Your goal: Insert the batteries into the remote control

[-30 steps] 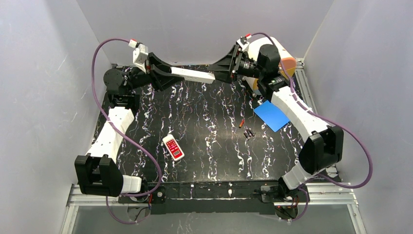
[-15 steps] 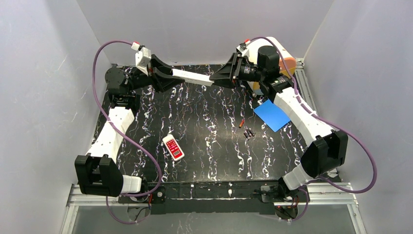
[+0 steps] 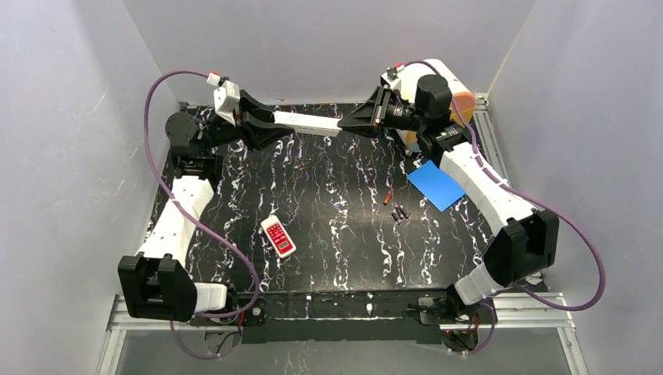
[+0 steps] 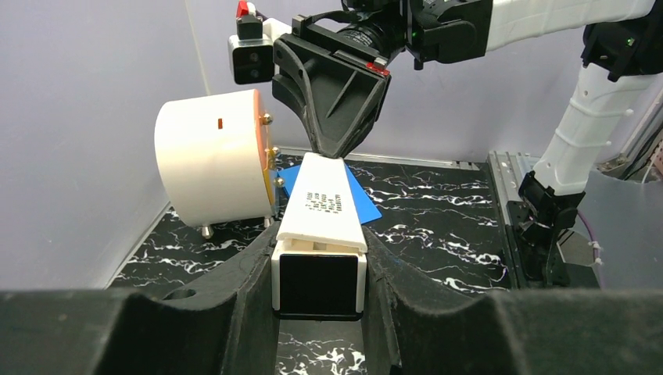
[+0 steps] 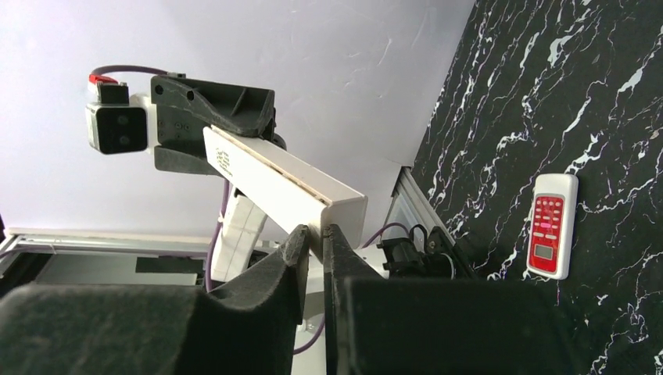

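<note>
Remote control [image 3: 309,122] is up in the air over the table's [image 3: 328,258] far edge. Long axis runs left-right, roughly parallel to that edge, right end a touch nearer. Left gripper [image 4: 319,269] is clamped on its left end, with the dark end face toward that wrist. Right gripper [image 5: 315,238] has closed onto the right end, pinching the thin edge. On the table: red-faced remote [image 3: 278,236] left of centre, batteries [image 3: 397,211] right of centre with the red-orange one on their far side, blue card [image 3: 435,186] near them.
</note>
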`<state>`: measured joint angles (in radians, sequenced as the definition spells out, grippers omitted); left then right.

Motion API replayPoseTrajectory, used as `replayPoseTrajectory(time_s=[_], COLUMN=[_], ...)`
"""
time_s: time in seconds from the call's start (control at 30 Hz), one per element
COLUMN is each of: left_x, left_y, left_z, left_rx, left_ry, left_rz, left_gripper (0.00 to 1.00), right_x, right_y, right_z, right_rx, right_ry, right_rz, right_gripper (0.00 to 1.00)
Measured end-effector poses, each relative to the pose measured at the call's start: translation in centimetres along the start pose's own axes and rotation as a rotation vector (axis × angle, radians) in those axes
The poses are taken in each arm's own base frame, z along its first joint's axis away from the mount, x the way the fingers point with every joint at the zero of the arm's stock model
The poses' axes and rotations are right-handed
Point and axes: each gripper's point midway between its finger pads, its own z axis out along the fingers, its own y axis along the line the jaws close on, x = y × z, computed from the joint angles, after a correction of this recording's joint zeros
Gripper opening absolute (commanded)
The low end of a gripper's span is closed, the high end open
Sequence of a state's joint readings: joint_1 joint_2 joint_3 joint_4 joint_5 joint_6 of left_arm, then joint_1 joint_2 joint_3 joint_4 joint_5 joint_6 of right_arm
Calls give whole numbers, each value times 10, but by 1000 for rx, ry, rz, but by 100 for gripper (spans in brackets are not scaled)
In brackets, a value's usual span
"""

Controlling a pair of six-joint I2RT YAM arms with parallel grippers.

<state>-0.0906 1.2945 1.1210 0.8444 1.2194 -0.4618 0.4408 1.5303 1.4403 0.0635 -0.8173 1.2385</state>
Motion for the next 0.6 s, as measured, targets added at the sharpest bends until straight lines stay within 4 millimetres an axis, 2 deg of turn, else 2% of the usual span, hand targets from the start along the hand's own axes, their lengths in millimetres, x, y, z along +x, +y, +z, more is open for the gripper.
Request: replayPoseTrajectory(time_s=[0.13,0.27,0.6], left_x=[0,7,47], left_y=[0,2,6], left_z=[0,-2,-8], left_rx=[-1,-7,-31], left_ry=[1,12,63], left_rz=[10,0,-98], left_gripper=[0,0,0], right_x=[-1,-2,-2], right_y=[-2,-4,0], right_z=[0,1,-17], right_rx=[7,14,-43], right_ry=[-7,-21,-117], right_rz=[0,-4,-21], right_gripper=[2,1,1])
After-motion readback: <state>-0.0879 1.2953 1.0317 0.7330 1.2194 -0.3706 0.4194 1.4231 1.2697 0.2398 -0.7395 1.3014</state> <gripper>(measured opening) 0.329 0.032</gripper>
